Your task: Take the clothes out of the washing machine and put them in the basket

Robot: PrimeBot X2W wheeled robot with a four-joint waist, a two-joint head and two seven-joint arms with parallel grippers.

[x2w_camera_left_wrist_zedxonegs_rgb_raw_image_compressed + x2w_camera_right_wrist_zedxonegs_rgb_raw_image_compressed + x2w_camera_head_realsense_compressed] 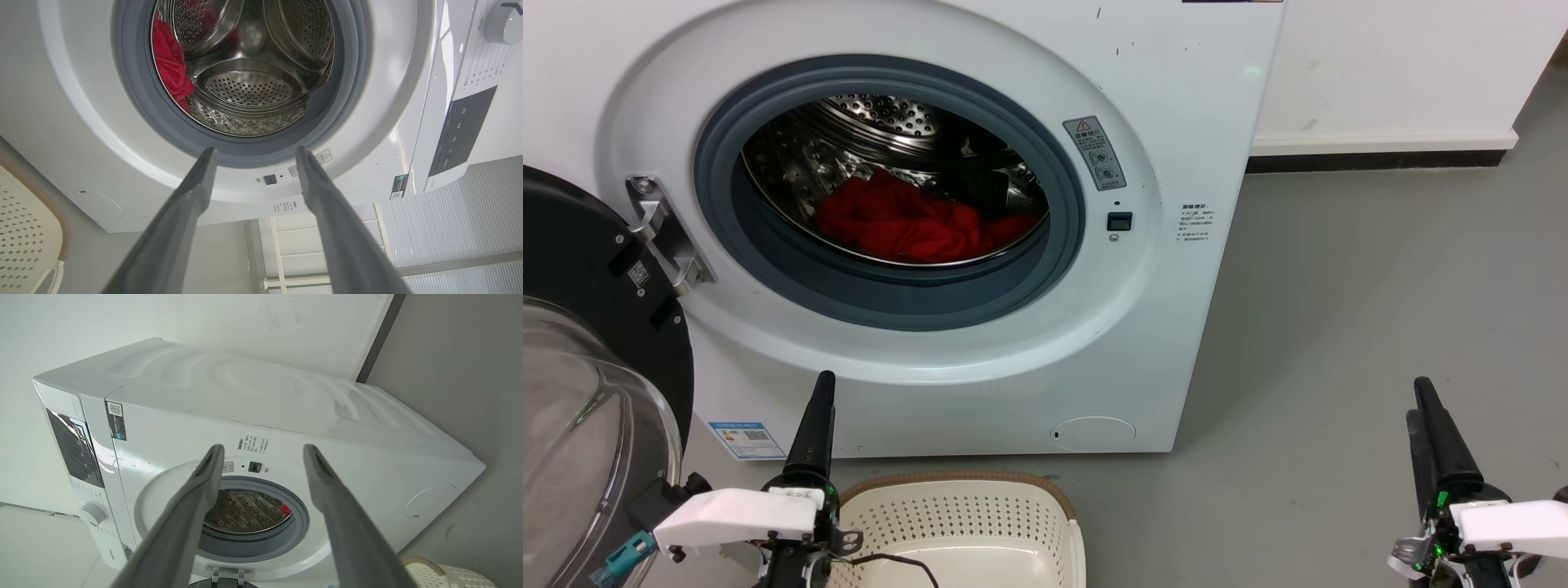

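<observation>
Two — left claw (253, 152), right claw (263, 447) — agape.

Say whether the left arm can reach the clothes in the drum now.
Probably yes: the door stands open, the left gripper is open facing the drum, and nothing blocks the clothes.

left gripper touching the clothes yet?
Apart. In the left wrist view the left gripper is open in front of the washing machine, outside its opening, and the red clothes lie back inside the drum.
</observation>
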